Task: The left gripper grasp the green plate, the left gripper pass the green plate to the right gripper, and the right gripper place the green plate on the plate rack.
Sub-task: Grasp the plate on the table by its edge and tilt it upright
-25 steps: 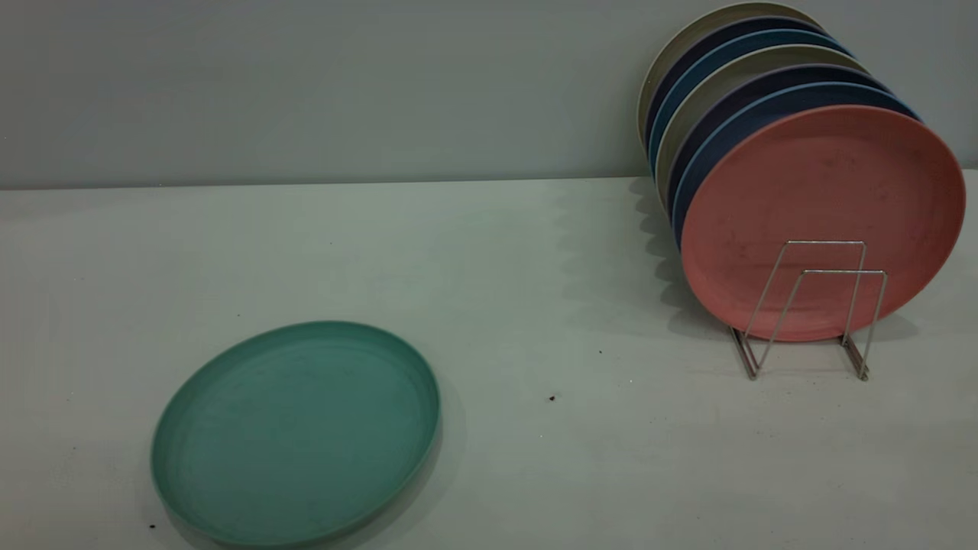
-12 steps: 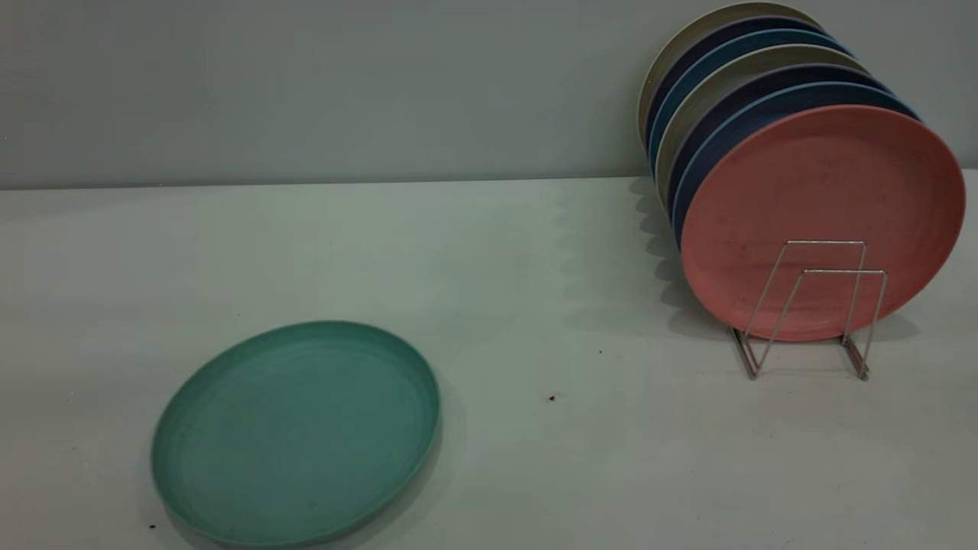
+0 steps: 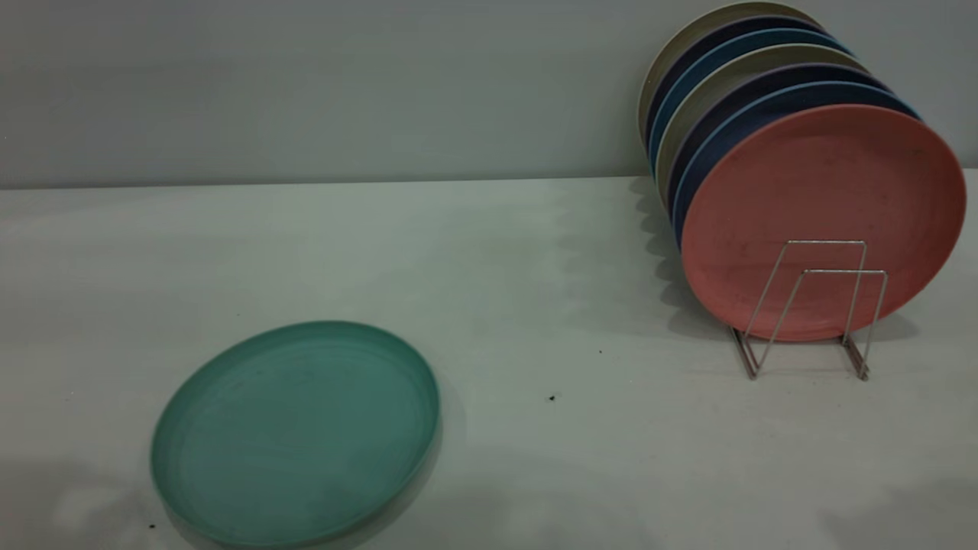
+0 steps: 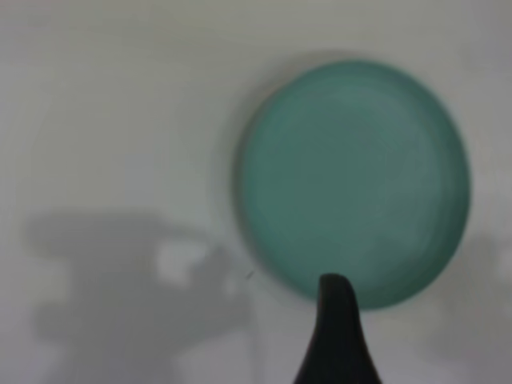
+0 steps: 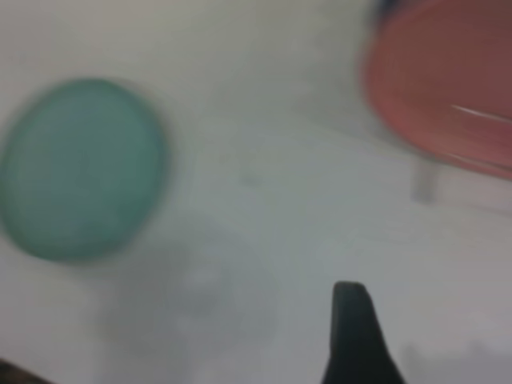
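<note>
The green plate [image 3: 296, 433] lies flat on the white table at the front left. It also shows in the left wrist view [image 4: 352, 180] and the right wrist view [image 5: 80, 168]. The plate rack [image 3: 810, 309] stands at the right, with two bare wire loops in front of a salmon-pink plate [image 3: 821, 191]. Neither gripper is in the exterior view. Only a black tapered part of my left gripper [image 4: 336, 336] shows, above the table at the plate's near rim and apart from it. Only a black tapered part of my right gripper [image 5: 356, 336] shows, over bare table between the plate and the rack.
Several more plates [image 3: 733, 84], blue, dark and beige, stand upright in the rack behind the pink one. A grey wall [image 3: 306, 84] runs behind the table [image 3: 535, 252]. Small dark specks [image 3: 552, 397] lie on the table between the plate and the rack.
Soft shadows have come onto the table's front edge, at the lower left by the green plate and at the lower right. The plate and rack have not moved.
</note>
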